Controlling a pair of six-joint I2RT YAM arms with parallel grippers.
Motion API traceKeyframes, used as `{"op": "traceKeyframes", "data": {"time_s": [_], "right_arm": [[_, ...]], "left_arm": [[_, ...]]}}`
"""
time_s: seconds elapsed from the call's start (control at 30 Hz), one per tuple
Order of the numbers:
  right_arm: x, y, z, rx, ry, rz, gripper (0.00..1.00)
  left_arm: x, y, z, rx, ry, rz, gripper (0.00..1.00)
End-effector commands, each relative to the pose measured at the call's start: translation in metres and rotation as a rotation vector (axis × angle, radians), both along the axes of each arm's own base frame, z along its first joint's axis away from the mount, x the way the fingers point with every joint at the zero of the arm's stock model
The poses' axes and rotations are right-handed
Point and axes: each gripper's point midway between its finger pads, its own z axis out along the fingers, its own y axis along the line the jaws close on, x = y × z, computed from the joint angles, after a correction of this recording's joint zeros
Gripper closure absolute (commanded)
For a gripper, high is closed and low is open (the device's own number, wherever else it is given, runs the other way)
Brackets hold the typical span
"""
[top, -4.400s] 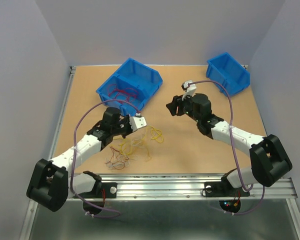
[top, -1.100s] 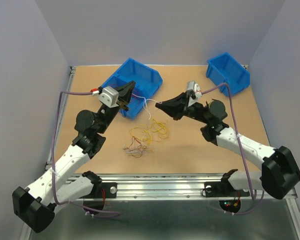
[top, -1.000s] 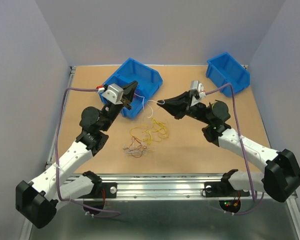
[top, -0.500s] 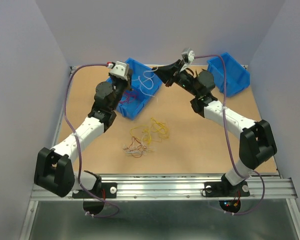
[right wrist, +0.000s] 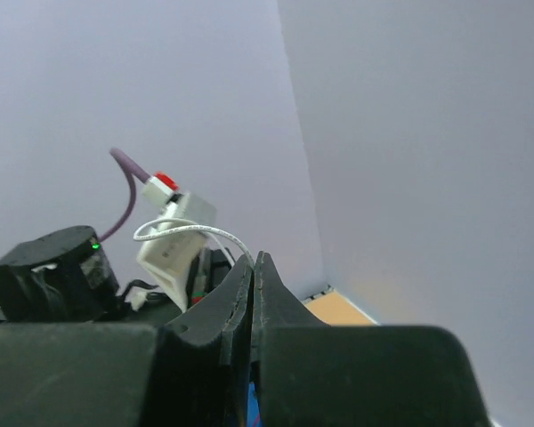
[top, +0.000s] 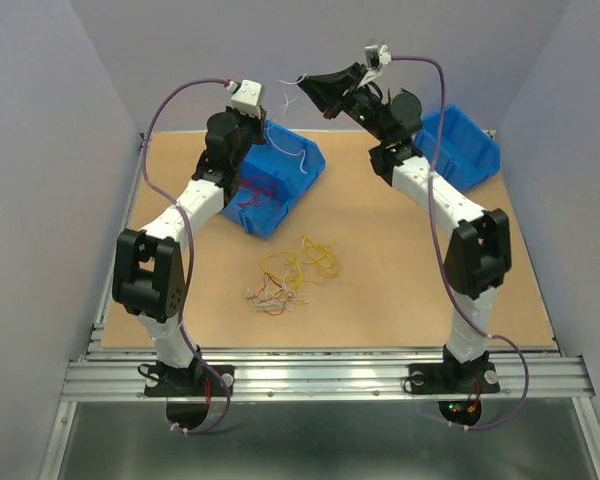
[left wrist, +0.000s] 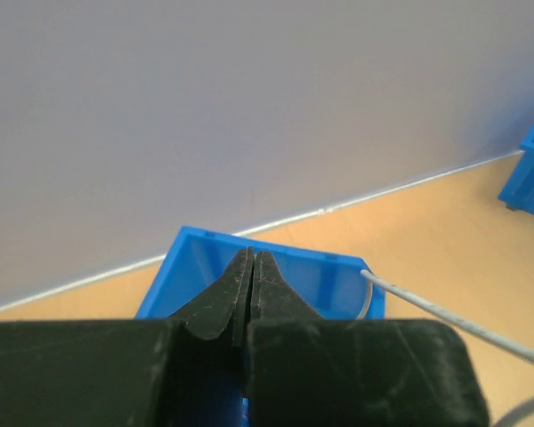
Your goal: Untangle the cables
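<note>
The cables [top: 290, 275] lay in a loose knot of yellow, red and white loops on the bare middle of the table [top: 400, 290], apart from both arms and in front of the large blue bin [top: 288, 195]. One white cable [right wrist: 185, 228] was off the pile and up in the air. In the right wrist view it curled out from the tips of the right gripper [right wrist: 254, 259], whose fingers were clenched on it, raised high at the back wall. From above, the rest of this cable hung in a curl over the large bin. The left gripper [left wrist: 252, 257] stood beside it above the same bin with its fingers pressed together. A stretch of the white cable ran past its right side, but whether any of it was pinched between the tips could not be told. A few red strands [top: 252, 190] rested inside the large bin. A small blue bin [top: 470, 150] sat at the far right corner of the table, behind the right arm.
</note>
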Motion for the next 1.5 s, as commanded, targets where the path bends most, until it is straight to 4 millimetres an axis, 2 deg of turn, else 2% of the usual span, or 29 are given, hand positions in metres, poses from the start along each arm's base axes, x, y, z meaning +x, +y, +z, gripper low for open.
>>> {"op": "traceKeyframes", "data": {"time_s": [0.0, 0.03, 0.07, 0.1, 0.13, 0.17, 0.23, 0.27, 0.3, 0.33, 0.37, 0.4, 0.43, 0.47, 0.53, 0.67, 0.7, 0.77, 0.83, 0.87, 0.9, 0.93, 0.97, 1.0, 1.07, 1.1, 1.13, 1.27, 1.47], "right_arm": [[0.047, -0.001, -0.019, 0.026, 0.100, 0.048, 0.99], [0.065, 0.004, -0.045, 0.016, 0.142, 0.050, 0.99], [0.076, 0.003, -0.053, 0.024, 0.167, 0.058, 0.99], [0.085, 0.003, -0.061, 0.027, 0.181, 0.059, 0.99], [0.089, 0.002, -0.053, 0.040, 0.161, 0.061, 0.99], [0.106, 0.007, -0.083, 0.033, 0.213, 0.061, 0.99], [0.120, 0.008, -0.097, 0.036, 0.224, 0.047, 1.00], [0.132, 0.009, -0.119, 0.030, 0.251, 0.026, 0.99], [0.139, 0.010, -0.131, 0.029, 0.266, 0.017, 0.99], [0.143, 0.011, -0.140, 0.028, 0.279, 0.011, 1.00], [0.147, 0.012, -0.146, 0.029, 0.285, 0.007, 0.99], [0.154, 0.015, -0.168, 0.020, 0.316, 0.006, 1.00], [0.156, 0.016, -0.176, 0.020, 0.328, 0.004, 1.00], [0.160, 0.015, -0.186, 0.017, 0.346, -0.003, 0.99], [0.165, 0.016, -0.208, 0.007, 0.378, -0.016, 0.99], [0.164, 0.017, -0.239, -0.036, 0.403, -0.074, 1.00], [0.164, 0.018, -0.255, -0.049, 0.430, -0.102, 1.00], [0.162, 0.017, -0.267, -0.077, 0.440, -0.148, 1.00], [0.162, 0.012, -0.275, -0.089, 0.457, -0.191, 0.99], [0.160, 0.008, -0.268, -0.090, 0.444, -0.212, 1.00], [0.161, 0.002, -0.281, -0.097, 0.474, -0.254, 1.00], [0.161, -0.003, -0.283, -0.098, 0.480, -0.279, 0.99], [0.163, -0.009, -0.276, -0.087, 0.473, -0.323, 0.99], [0.163, -0.015, -0.276, -0.085, 0.477, -0.348, 0.99], [0.161, -0.022, -0.287, -0.100, 0.495, -0.386, 0.99], [0.160, -0.025, -0.280, -0.093, 0.481, -0.396, 0.99], [0.158, -0.024, -0.278, -0.094, 0.473, -0.389, 0.99], [0.150, -0.012, -0.275, -0.125, 0.443, -0.346, 1.00], [0.146, 0.004, -0.282, -0.172, 0.442, -0.322, 0.99]], "left_arm": [[0.035, 0.016, 0.016, 0.023, -0.017, 0.056, 1.00], [0.047, 0.019, -0.008, 0.042, 0.041, 0.064, 1.00], [0.055, 0.018, 0.001, 0.043, 0.032, 0.067, 1.00], [0.061, 0.018, -0.005, 0.055, 0.050, 0.072, 1.00], [0.069, 0.018, -0.032, 0.098, 0.113, 0.073, 1.00], [0.074, 0.016, -0.028, 0.109, 0.105, 0.069, 1.00], [0.083, 0.017, -0.047, 0.161, 0.129, 0.075, 1.00], [0.086, 0.018, -0.048, 0.170, 0.126, 0.082, 1.00], [0.090, 0.019, -0.052, 0.184, 0.130, 0.080, 1.00], [0.095, 0.016, -0.068, 0.204, 0.153, 0.074, 1.00], [0.099, 0.014, -0.066, 0.220, 0.157, 0.061, 1.00], [0.102, 0.012, -0.074, 0.229, 0.178, 0.053, 1.00], [0.108, 0.010, -0.092, 0.241, 0.213, 0.046, 1.00], [0.110, 0.008, -0.091, 0.249, 0.225, 0.038, 1.00], [0.114, 0.008, -0.107, 0.266, 0.253, 0.038, 1.00], [0.118, 0.011, -0.107, 0.286, 0.247, 0.054, 1.00], [0.118, 0.012, -0.107, 0.295, 0.244, 0.055, 1.00], [0.121, 0.014, -0.103, 0.300, 0.235, 0.072, 0.94], [0.122, 0.017, -0.103, 0.310, 0.234, 0.088, 0.92], [0.123, 0.020, -0.105, 0.316, 0.236, 0.100, 0.92], [0.122, 0.020, -0.103, 0.319, 0.234, 0.098, 0.91], [0.122, 0.020, -0.102, 0.326, 0.230, 0.099, 0.90], [0.122, 0.020, -0.104, 0.328, 0.234, 0.097, 0.90], [0.121, 0.021, -0.104, 0.333, 0.232, 0.097, 0.82], [0.121, 0.021, -0.102, 0.338, 0.228, 0.098, 0.81], [0.120, 0.021, -0.103, 0.340, 0.229, 0.096, 0.75], [0.120, 0.022, -0.098, 0.339, 0.221, 0.098, 0.69], [0.116, 0.020, -0.080, 0.326, 0.188, 0.086, 0.66], [0.096, 0.015, -0.050, 0.304, 0.143, 0.037, 0.48]]}}
